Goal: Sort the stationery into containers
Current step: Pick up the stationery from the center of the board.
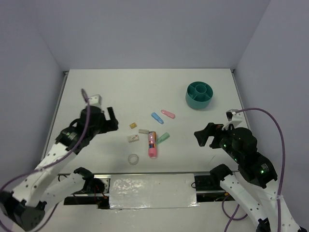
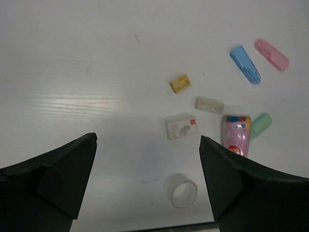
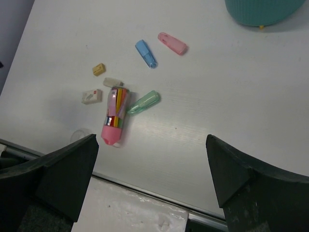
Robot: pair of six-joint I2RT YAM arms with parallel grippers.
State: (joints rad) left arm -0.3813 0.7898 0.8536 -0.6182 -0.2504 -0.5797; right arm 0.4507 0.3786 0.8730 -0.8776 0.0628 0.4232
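Note:
The stationery lies in the table's middle: a pink labelled tube (image 1: 152, 144), a green stick (image 1: 162, 138), a blue stick (image 1: 157, 118), a pink stick (image 1: 168, 114), a tan block (image 1: 133, 125), a grey-white block (image 1: 144, 131), a white printed block (image 1: 133, 138) and a clear ring (image 1: 133, 158). The teal organizer (image 1: 200, 95) stands at the far right. My left gripper (image 1: 112, 121) is open and empty, left of the blocks. My right gripper (image 1: 206, 136) is open and empty, right of the green stick. The ring (image 2: 182, 190) lies between the left jaws' view.
A white taped strip (image 1: 152, 191) covers the near edge between the arm bases. Grey walls close the table at the back and sides. The organizer's underside edge (image 3: 263, 12) shows at the top of the right wrist view.

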